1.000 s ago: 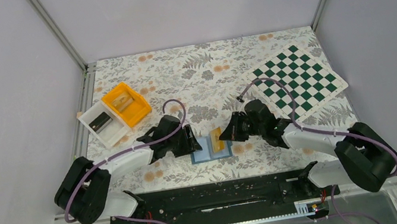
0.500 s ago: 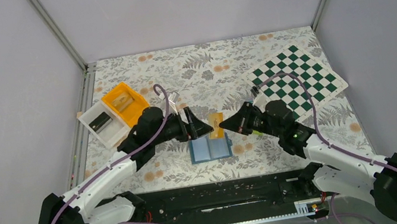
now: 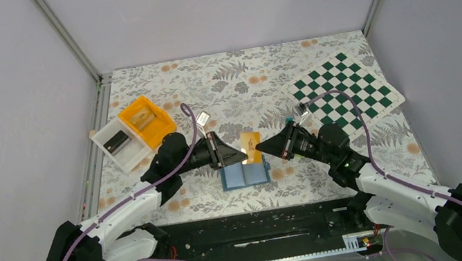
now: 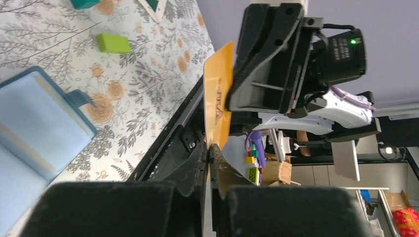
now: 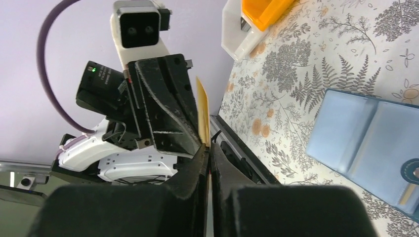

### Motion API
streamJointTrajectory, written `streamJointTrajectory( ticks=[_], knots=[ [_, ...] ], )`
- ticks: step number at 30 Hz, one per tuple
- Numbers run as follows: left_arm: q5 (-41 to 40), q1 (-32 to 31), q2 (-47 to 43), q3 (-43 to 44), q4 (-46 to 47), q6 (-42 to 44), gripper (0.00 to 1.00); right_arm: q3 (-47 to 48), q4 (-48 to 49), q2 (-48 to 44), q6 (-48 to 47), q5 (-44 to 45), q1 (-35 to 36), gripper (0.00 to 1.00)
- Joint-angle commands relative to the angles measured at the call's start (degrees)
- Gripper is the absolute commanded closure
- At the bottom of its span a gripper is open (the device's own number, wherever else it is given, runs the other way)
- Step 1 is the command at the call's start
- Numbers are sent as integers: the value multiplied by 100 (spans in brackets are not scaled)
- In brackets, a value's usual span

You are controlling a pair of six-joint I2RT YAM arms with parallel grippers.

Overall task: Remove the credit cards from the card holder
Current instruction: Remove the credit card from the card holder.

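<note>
An orange-tan credit card (image 3: pixel 252 147) hangs on edge in the air above the open blue card holder (image 3: pixel 246 174), which lies flat on the floral table. My left gripper (image 3: pixel 241 151) is shut on the card's left edge and my right gripper (image 3: pixel 261 146) is shut on its right edge. In the left wrist view the card (image 4: pixel 218 94) rises from my closed left gripper (image 4: pixel 209 145), with the right gripper's fingers (image 4: pixel 262 64) clamped on its far side. A lime-green block (image 4: pixel 113 43) lies on the table beyond the card holder (image 4: pixel 34 123). The right wrist view shows the card (image 5: pixel 202 111) edge-on.
An orange bin (image 3: pixel 146 121) and a white bin (image 3: pixel 120 144) stand at the back left. A green-and-white chessboard (image 3: pixel 347 93) lies at the back right. The black rail (image 3: pixel 258 228) of the arm bases runs along the near edge.
The right gripper has lifted the orange-tan card up off the holder. The left gripper rose from beside the holder, opened wide, then closed on the card's other edge.
</note>
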Motion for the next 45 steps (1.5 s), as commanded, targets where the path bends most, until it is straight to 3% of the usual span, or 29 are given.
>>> streamJointTrajectory(
  ticks=[1,5,8,11,15,19,29,35,41,44,45],
  knots=[
    [406,-30,4,-9,868,-286,100,-21,292,-128,-253,-521,-14,90],
    [458,-27,-158,-1,519,-123,100,432,-979,-341,-1292,-847,-41,76],
    [371,-31,-361,103,-201,339,100,763,-2199,-642,-2038,-550,-75,60],
    [268,-25,-564,307,-1200,955,100,926,-2835,-978,-2552,-500,-163,47],
    [632,-29,-650,391,-1599,1239,100,1402,-3794,-1053,-3295,-564,-242,34],
    [1129,-31,-532,383,-1784,1561,100,1974,-4270,-517,-3811,-1273,-302,32],
    [1919,-38,-283,552,-1894,1739,100,2575,-3983,1123,-3994,-2934,-333,32],
    [1989,-40,-113,589,-1894,1726,100,2459,-2861,1727,-3494,-3668,-332,46],
    [1951,-30,79,694,-2014,1765,100,2058,-2341,1565,-3246,-3826,-332,83],
    [1851,-12,81,789,-1930,1684,86,1820,-1739,1558,-2741,-3909,-335,100],
    [1796,-4,56,825,-1928,1649,81,1774,-1536,1580,-2533,-3961,-335,100]
  ],
)
